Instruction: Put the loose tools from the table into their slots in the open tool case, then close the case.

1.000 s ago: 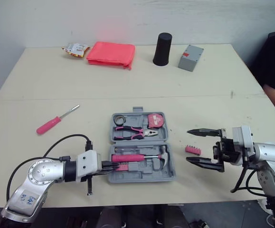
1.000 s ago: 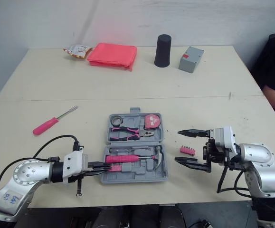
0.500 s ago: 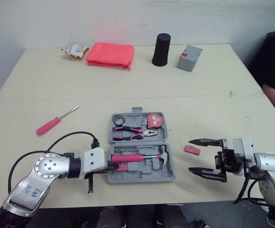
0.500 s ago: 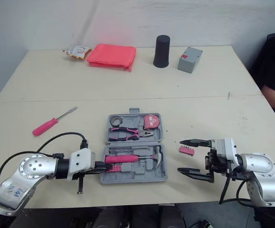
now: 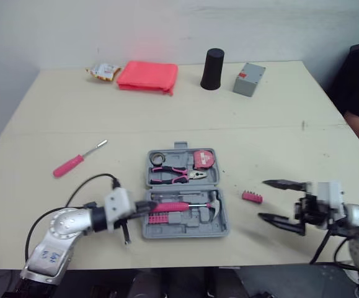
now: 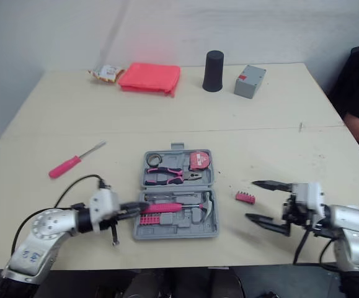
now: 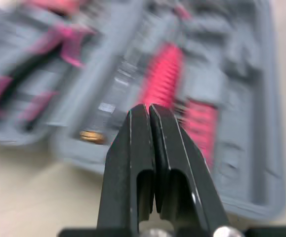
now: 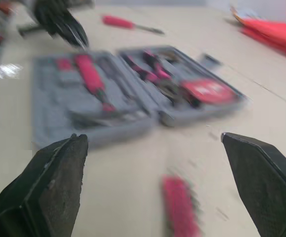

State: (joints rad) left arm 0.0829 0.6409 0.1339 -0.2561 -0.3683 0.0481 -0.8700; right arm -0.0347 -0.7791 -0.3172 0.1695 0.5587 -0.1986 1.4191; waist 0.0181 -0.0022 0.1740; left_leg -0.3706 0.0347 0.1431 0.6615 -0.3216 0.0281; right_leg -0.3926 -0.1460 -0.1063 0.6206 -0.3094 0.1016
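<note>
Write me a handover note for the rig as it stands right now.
Left gripper: shut, nothing in it, tips at the left edge of the tool case, near half.
Right gripper: open, empty, to the right of the case.
Case lies open; hammer, pliers and tape measure sit in it.
Loose: pink screwdriver on the table left of the case; pink bit strip right of it, by the right gripper.
Left to do: slot both, close the case.
</note>
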